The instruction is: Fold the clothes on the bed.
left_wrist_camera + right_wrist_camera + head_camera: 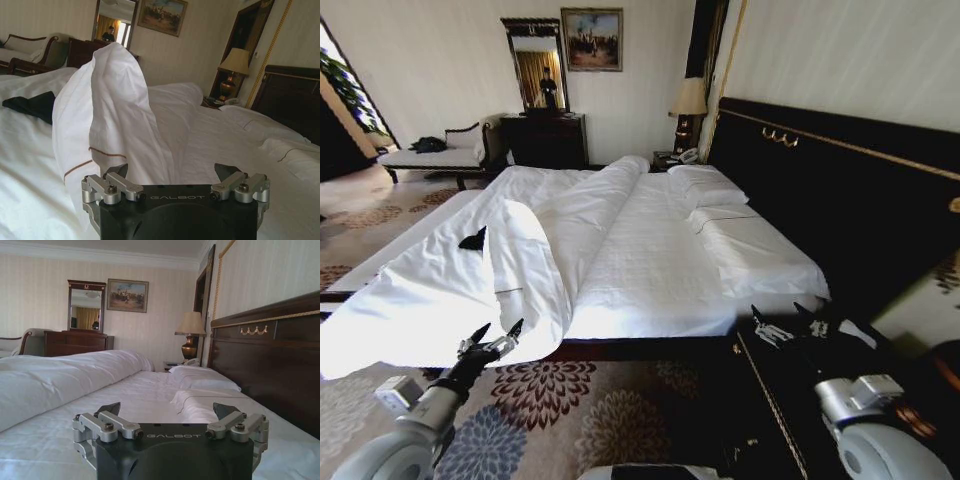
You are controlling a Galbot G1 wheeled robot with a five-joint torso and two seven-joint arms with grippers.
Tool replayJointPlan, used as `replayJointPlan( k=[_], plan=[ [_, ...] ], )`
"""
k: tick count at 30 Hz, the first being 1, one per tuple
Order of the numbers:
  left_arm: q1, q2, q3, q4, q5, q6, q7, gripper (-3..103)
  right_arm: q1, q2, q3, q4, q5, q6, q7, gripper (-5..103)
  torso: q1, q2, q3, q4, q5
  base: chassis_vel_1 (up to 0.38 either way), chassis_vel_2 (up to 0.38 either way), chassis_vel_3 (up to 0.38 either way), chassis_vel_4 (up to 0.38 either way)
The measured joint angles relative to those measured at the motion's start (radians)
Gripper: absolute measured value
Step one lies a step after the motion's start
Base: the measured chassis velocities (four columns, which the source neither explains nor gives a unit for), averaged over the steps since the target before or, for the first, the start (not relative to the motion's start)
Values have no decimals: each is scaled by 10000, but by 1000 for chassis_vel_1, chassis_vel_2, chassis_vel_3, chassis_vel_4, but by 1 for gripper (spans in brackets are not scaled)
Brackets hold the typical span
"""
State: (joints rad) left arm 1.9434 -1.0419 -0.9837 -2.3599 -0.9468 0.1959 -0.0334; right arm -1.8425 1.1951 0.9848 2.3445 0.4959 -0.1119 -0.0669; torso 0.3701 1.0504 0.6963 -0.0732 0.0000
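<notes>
The bed point(650, 260) has a white sheet and a white duvet point(520, 260) bunched and folded back along its left half. The clothes point(472, 240) show as a small black patch on the duvet, partly tucked behind a raised fold; the left wrist view has them point(30, 105) beside that fold point(115, 100). My left gripper point(492, 340) point(172, 171) is open at the bed's near edge, short of the duvet and apart from the clothes. My right gripper point(785, 325) point(167, 409) is open, low by the near right corner of the mattress, holding nothing.
A tall dark headboard point(840, 190) runs along the right, with pillows point(705, 185) below it. Dark furniture point(790, 400) stands under my right arm. Beyond the bed are a lamp point(690, 100), a dresser point(545, 140) and a chaise point(435, 155). Patterned carpet point(570, 410) lies in front.
</notes>
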Motion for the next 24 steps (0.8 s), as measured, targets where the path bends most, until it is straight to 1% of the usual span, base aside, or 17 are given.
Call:
replayJointPlan(
  k=[8,14,15,18,20,21,24],
  plan=[
    [7,-27,-46,-334,-9,-243,140,99,4,40,-66,-17,-69,-29,50,100,-1,0,0,-1,0,-144,139,137,-144],
    [-13,-27,-44,-525,-48,-304,181,98,4,44,-56,27,-84,-112,198,100,-1,1,-1,0,0,-147,145,144,-147],
    [-16,-26,-43,-579,-76,-304,185,95,3,43,-46,37,-85,-144,251,100,-2,0,-1,0,0,-165,164,160,-167],
    [-46,-15,-26,-667,-106,-298,188,98,-9,48,-24,40,-101,-180,304,100,-1,0,0,0,1,-165,163,172,-159],
    [-52,-14,-23,-669,-109,-290,188,98,-18,63,-26,44,-113,-184,305,100,0,0,0,-1,1,-167,161,154,-157],
    [-51,-14,-21,-665,-110,-286,188,101,-21,90,-41,55,-126,-186,305,100,-1,0,0,0,1,-167,156,154,-155],
    [-17,-22,-29,-631,-110,-287,198,98,-20,114,-62,61,-131,-188,305,100,0,0,0,0,1,-171,148,136,-160]
  ],
)
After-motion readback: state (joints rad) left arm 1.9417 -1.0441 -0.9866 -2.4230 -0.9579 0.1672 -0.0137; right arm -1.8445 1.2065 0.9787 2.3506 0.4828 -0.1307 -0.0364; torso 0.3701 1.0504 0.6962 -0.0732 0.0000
